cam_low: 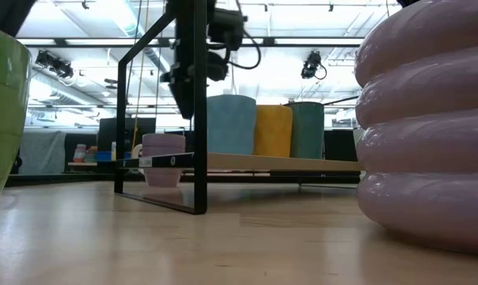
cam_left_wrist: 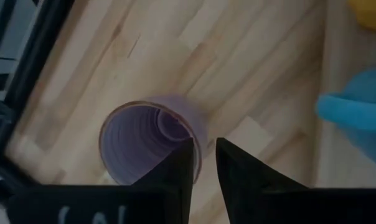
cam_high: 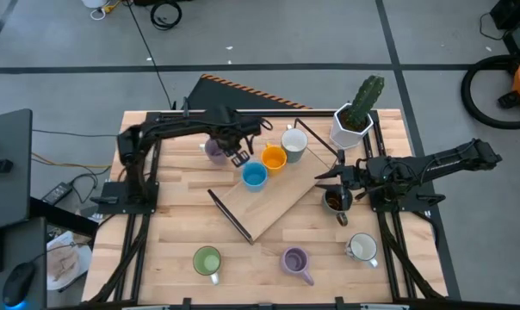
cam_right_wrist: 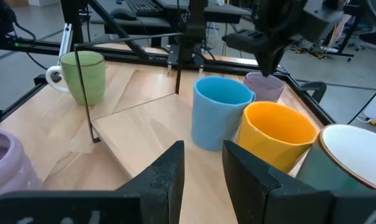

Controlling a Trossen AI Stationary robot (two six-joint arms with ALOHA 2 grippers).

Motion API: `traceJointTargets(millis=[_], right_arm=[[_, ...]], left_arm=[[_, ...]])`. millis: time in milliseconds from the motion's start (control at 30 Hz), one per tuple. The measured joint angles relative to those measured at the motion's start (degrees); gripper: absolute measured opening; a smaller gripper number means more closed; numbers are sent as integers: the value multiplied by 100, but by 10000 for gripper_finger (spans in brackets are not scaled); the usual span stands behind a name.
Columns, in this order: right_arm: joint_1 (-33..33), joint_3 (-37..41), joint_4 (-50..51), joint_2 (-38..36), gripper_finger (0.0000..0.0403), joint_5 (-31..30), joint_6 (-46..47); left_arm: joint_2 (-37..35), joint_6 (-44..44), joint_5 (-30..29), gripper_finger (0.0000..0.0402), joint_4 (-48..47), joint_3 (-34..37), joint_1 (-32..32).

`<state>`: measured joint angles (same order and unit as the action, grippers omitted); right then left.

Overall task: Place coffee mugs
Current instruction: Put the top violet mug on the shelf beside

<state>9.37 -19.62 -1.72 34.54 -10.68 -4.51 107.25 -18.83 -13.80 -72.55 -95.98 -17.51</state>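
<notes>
My left gripper (cam_high: pixel 235 154) points down just above a lilac mug (cam_high: pixel 214 151) that stands upright on the table at the far left of the wooden shelf board (cam_high: pixel 277 202). Its fingers (cam_left_wrist: pixel 205 163) show a narrow gap over the mug's rim (cam_left_wrist: pixel 197 140); the low view shows them (cam_low: pixel 183 99) a little above the mug (cam_low: pixel 164 158). Blue (cam_high: pixel 254 176), orange (cam_high: pixel 273 158) and teal, white-lined (cam_high: pixel 294 143) mugs stand in a row on the board's far edge. My right gripper (cam_high: pixel 327 176) waits open beside a dark brown mug (cam_high: pixel 335 200).
Green (cam_high: pixel 207 261), ribbed lilac (cam_high: pixel 295 260) and white (cam_high: pixel 362 248) mugs stand along the near edge. A cactus in a white pot (cam_high: pixel 353 122) is at the far right corner. The board's black wire frame (cam_low: pixel 198 119) rises close to my left gripper.
</notes>
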Motion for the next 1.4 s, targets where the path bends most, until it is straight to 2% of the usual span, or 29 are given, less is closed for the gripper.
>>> traceJointTargets(millis=[200, 400, 567, 700, 900, 967, 1100, 1300, 1400], right_arm=[[0, 0, -127, 0, 114, -1, -15], [0, 0, -146, 0, 114, -2, -37], [0, 1, -146, 0, 114, -2, -48], [0, 0, -153, 0, 114, -3, -55], [0, 0, -159, 0, 114, -4, -58], [0, 0, -155, 0, 114, -4, -58], [0, 0, -122, 2, 114, -7, -59], [0, 0, -122, 2, 114, -9, -59], [0, 0, -122, 2, 114, -11, -57]], left_arm=[[-421, -280, 418, 91, 678, 831, -177], [-417, -1005, 387, 152, 835, 1236, -294], [-414, -1361, 413, 166, 1214, 1623, -322], [-376, -1386, 443, 143, 1449, 1778, -322], [-382, -1151, 446, 49, 1442, 1758, -322], [-384, -1032, 488, 21, 1374, 1710, -320], [-384, -674, 471, 20, 887, 1280, -253], [-390, 439, 532, 20, -585, -92, 214], [-390, 513, 758, 20, -1204, -750, 560]])
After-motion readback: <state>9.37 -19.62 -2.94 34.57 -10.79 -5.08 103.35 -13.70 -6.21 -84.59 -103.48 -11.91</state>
